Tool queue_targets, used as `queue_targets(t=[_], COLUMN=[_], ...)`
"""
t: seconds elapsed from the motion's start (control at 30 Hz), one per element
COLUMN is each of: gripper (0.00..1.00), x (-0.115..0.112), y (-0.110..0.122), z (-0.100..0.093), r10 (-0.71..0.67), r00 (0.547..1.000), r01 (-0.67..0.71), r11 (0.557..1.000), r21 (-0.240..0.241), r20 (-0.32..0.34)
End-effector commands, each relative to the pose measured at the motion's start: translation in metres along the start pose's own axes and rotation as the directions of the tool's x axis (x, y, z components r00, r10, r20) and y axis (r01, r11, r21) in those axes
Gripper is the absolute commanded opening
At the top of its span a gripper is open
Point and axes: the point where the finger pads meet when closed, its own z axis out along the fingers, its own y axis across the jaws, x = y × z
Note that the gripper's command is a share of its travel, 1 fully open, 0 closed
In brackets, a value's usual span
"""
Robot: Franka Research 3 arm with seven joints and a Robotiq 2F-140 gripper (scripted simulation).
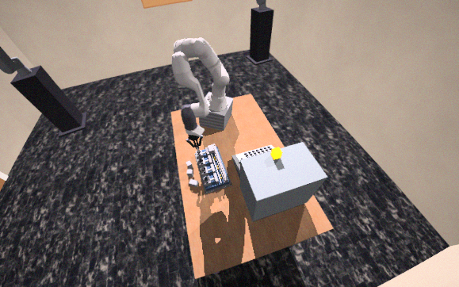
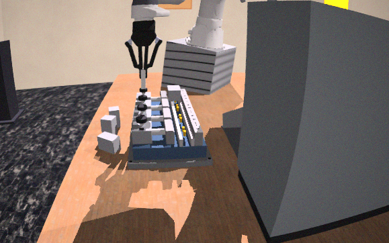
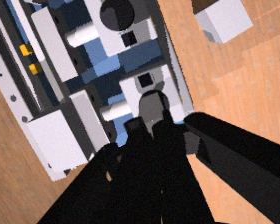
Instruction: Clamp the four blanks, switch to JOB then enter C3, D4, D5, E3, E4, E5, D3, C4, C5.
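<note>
Wooden table [image 1: 256,119] [image 2: 66,188] [image 3: 241,125] over dark patterned flooring, with a big grey cabinet [image 1: 288,170] [image 2: 355,101] on top. Next size down, the blue vise fixture [image 1: 217,187] [image 2: 170,152] [image 3: 103,62], beside three loose blanks [image 1: 193,182] [image 2: 109,142] [image 3: 231,20]. Probably the fourth: pale block [image 1: 212,147] [image 2: 173,92] [image 3: 58,140] at the far station, near the robot's base. Amber lamp [image 1: 277,153] [image 2: 336,3] lit, so likely TEACH. Gripper [image 1: 197,147] [image 2: 143,74] [image 3: 154,109] pressed together, pinching no blank, tips right over the far black valve knob [image 2: 143,90] [image 3: 156,91]. Looks like the clamping push, imo. Keep fingers together and vertical, press dead centre, straight down, no sideways drag. Then lift straight up, clear of the neighbouring knobs. Check seating as well as the green lens; too small to read from these views. Don't trust green alone, lol.
</note>
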Motion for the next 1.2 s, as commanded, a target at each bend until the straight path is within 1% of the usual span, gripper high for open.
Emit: queue_targets(t=[0.0, 0.57, 1.17], gripper=[0.00, 0.00, 0.00], x=[0.001, 0.001, 0.001], y=[0.000, 0.000, 0.000], z=[0.002, 0.012, 0.013], r10=[0.004, 0.004, 0.004], r00=[1.000, 1.000, 1.000], r01=[-0.004, -0.004, -0.004], r11=[1.000, 1.000, 1.000], r21=[-0.001, -0.001, -0.001], r20=[-0.003, -0.003, -0.003])
